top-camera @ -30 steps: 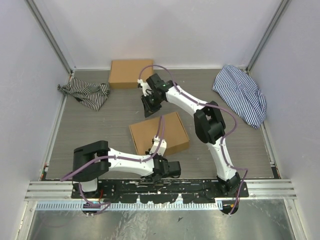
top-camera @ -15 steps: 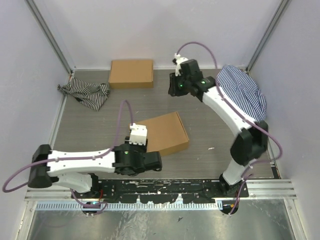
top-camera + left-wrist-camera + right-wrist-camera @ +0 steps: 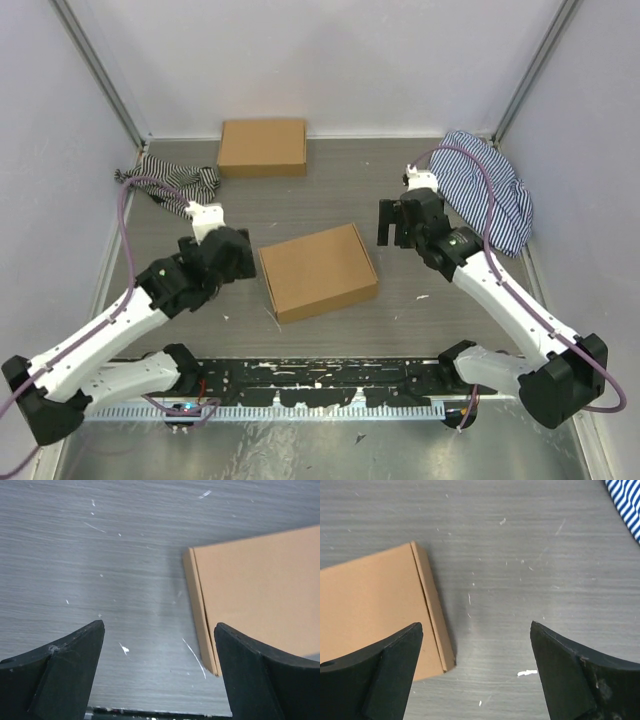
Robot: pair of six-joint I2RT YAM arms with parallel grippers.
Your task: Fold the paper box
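Paper box (image 3: 318,272) sits closed on the grey table (image 3: 330,195) as a shallow brown rectangle, lid flat and turned slightly off square to the table edge. Everything below is placed relative to it. Left gripper (image 3: 234,258) is just off the box's left side, jaws spread wide with nothing between them. In the left wrist view only bare table shows between the fingers (image 3: 60,675), and the box's left wall and near-left corner run in next to the right-hand finger. No contact is visible. Right gripper (image 3: 393,224) is off the box's far-right corner, clear of it, also wide open and empty. Its wrist view shows the box's right wall beside the left-hand finger (image 3: 380,675) and table in the gap. Second brown box (image 3: 263,147) lies well behind, against the back wall. Black-and-white striped cloth (image 3: 170,185) is far-left of the box, blue-striped cloth (image 3: 485,190) far-right. Neither touches it.
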